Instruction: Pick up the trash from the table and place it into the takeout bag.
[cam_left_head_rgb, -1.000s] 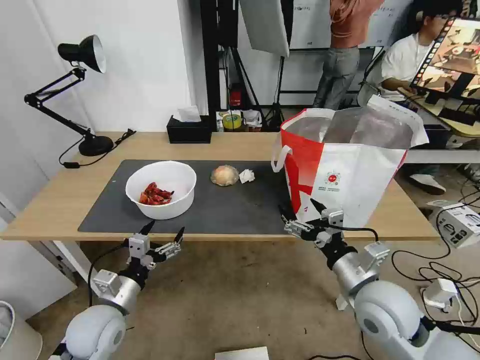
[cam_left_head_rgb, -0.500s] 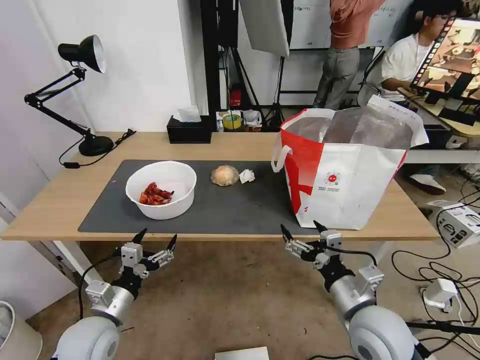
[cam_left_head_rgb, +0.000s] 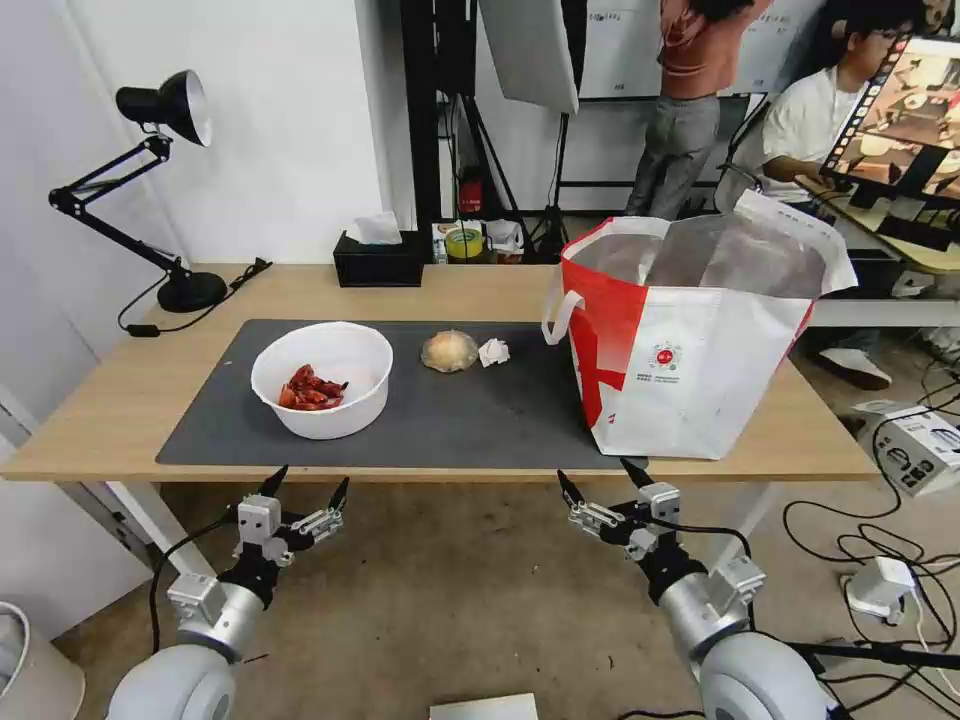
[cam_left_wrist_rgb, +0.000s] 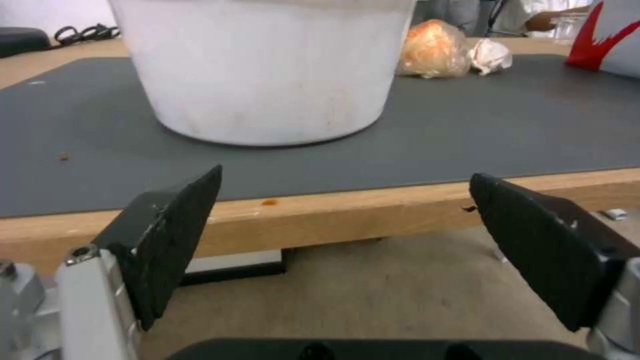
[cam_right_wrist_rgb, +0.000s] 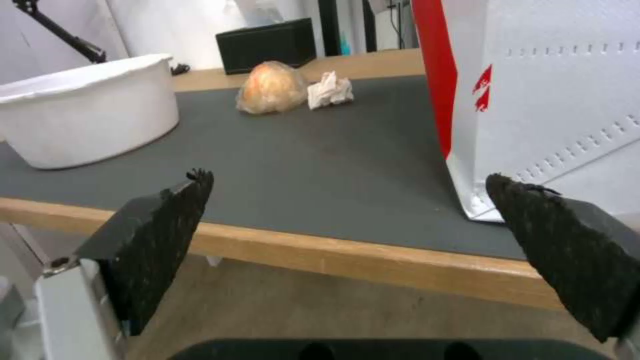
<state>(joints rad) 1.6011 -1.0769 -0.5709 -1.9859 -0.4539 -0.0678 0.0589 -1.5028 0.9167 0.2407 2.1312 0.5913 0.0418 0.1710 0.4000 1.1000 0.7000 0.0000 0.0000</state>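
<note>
- head view: the left hand (cam_left_head_rgb: 307, 487) hangs below the front edge of the tabletop (cam_left_head_rgb: 120, 400), in front of the white bowl (cam_left_head_rgb: 322, 378), its fingers spread wide and holding nothing.
- the right hand (cam_left_head_rgb: 598, 480) sits below the same front edge, near the front left corner of the takeout bag (cam_left_head_rgb: 690, 350), likewise released and empty.
- the bowl stands on the left part of the dark grey mat (cam_left_head_rgb: 470, 415), with red shell scraps (cam_left_head_rgb: 310, 388) inside it.
- the tan wrapped ball (cam_left_head_rgb: 449, 351) lies near the mat's back edge, about midway along it, and the crumpled white tissue (cam_left_head_rgb: 493, 351) lies just beside it, toward the bag.
- the bag stands upright and open at the right end of the tabletop, its silver lining showing, partly on the mat.
- a black tissue box (cam_left_head_rgb: 378, 262) sits at the back edge of the tabletop, and a black desk lamp (cam_left_head_rgb: 150, 180) stands at the back left corner.
- left wrist view: the spread fingers (cam_left_wrist_rgb: 167, 235) frame the tabletop's front edge, with the bowl (cam_left_wrist_rgb: 267, 70) right behind it on the mat.
- right wrist view: the open fingers (cam_right_wrist_rgb: 153, 235) frame the mat, the ball (cam_right_wrist_rgb: 271, 87), the tissue (cam_right_wrist_rgb: 329, 90) and the bag's wall (cam_right_wrist_rgb: 553, 100).
</note>
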